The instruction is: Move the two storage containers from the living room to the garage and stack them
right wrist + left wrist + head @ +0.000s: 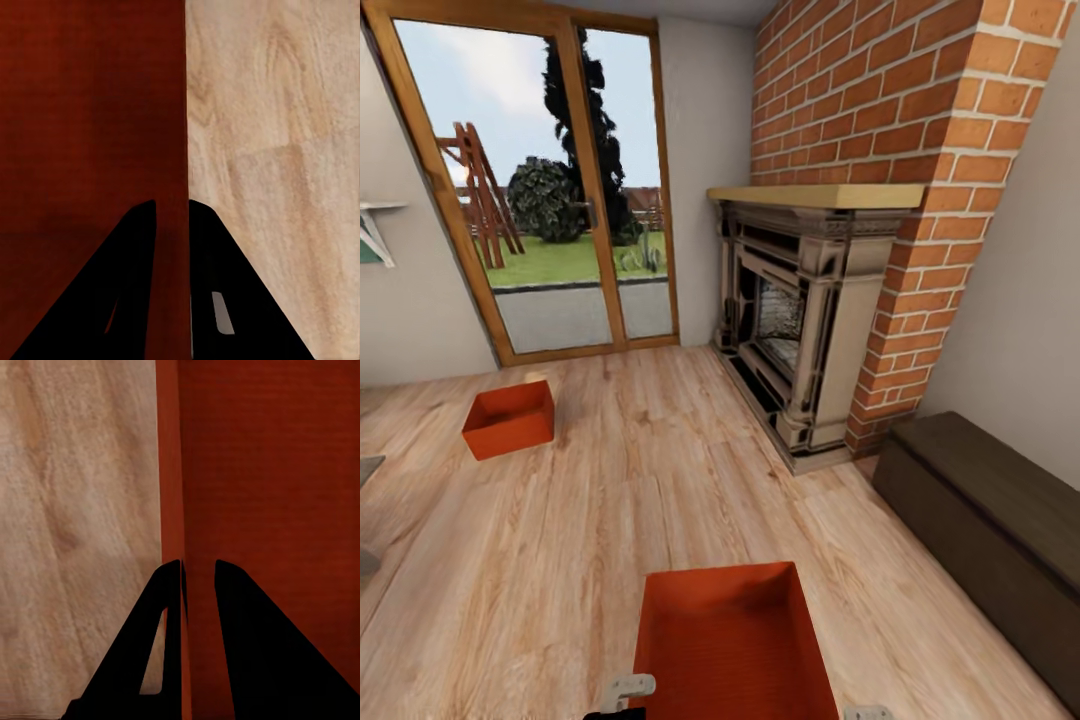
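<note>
Near bin gripped at both side walls

Left pincer point(198, 577) and right pincer point(172, 217) each clamp a wall of the near storage container point(732, 640); the second container point(508, 418) sits far left on the wood floor point(660, 480).

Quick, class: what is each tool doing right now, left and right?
Left tool: closed on the near container's side wall.
Right tool: closed on that container's opposite wall.

Soft, even daylight from the glass doors point(550, 190) brightens the room, with faint shadows, slightly blurry rendered textures, wide-angle leaning at the edges, and silhouette-black fingers point(247, 660) in wrist views.
</note>
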